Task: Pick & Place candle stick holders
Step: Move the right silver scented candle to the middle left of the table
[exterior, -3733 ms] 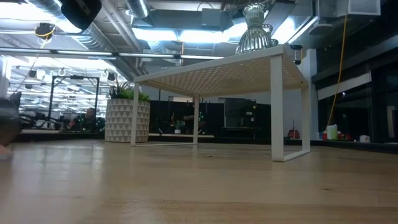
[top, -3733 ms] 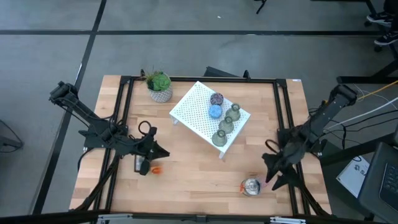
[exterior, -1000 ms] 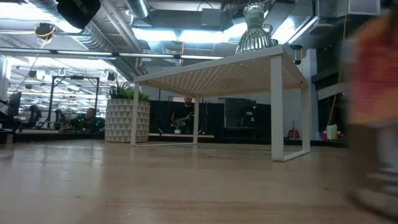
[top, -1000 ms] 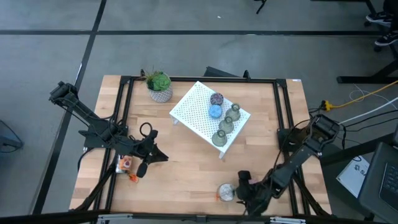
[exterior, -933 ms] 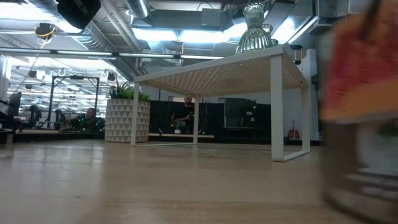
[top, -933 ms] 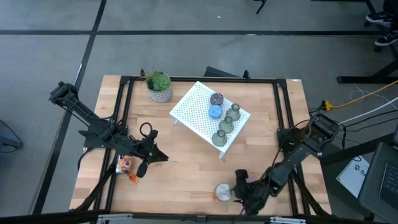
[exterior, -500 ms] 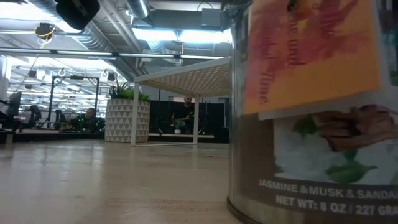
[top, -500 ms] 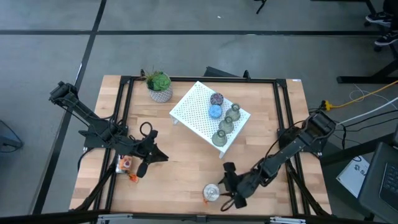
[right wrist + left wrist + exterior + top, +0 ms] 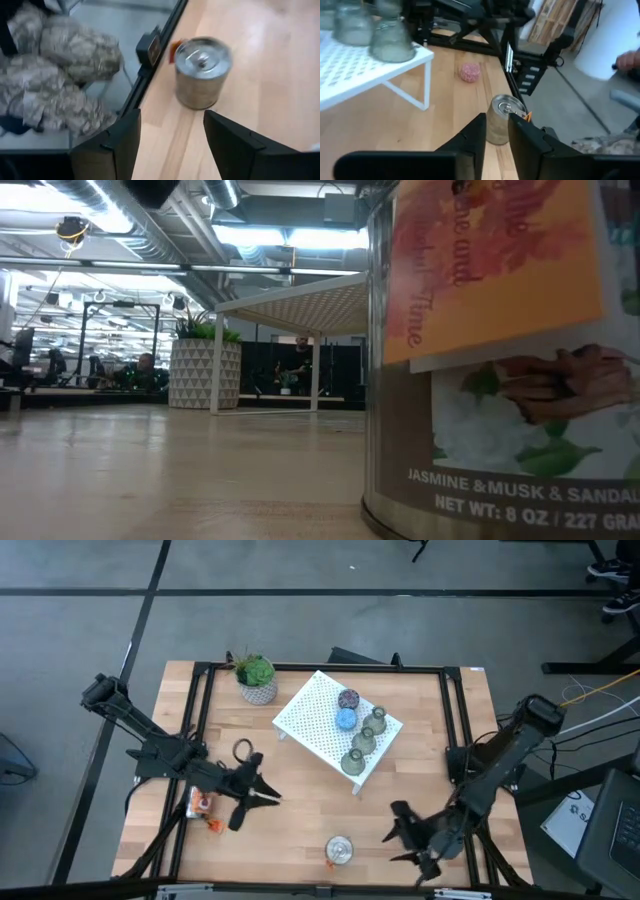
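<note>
Silver candle tin (image 9: 339, 850) is standing upright on the worktop (image 9: 300, 810) near the front edge, lid on, nothing gripping it. In the low view the tin (image 9: 500, 360) is filling the right side, label reading "JASMINE & MUSK & SANDAL". An orange tag is showing at its side. Second silver tin (image 9: 201, 804) is sitting by the left frame rail, just beside the left arm. Pink holder (image 9: 470, 72) is lying on the worktop beyond the stand's leg.

White perforated stand (image 9: 338, 726) is carrying the purple holder (image 9: 348, 699), blue holder (image 9: 346, 720) and three olive-green holders (image 9: 362, 740) in a row. Potted plant (image 9: 257, 678) is sitting at the back left.

Right tool (image 9: 405, 837) is hovering just right of the tin, fingers spread apart, holding nothing; its wrist view is looking at the tin (image 9: 202, 71) between the fingers. Left tool (image 9: 268, 796) is sitting left of centre, fingers slightly parted with a narrow gap, empty.
</note>
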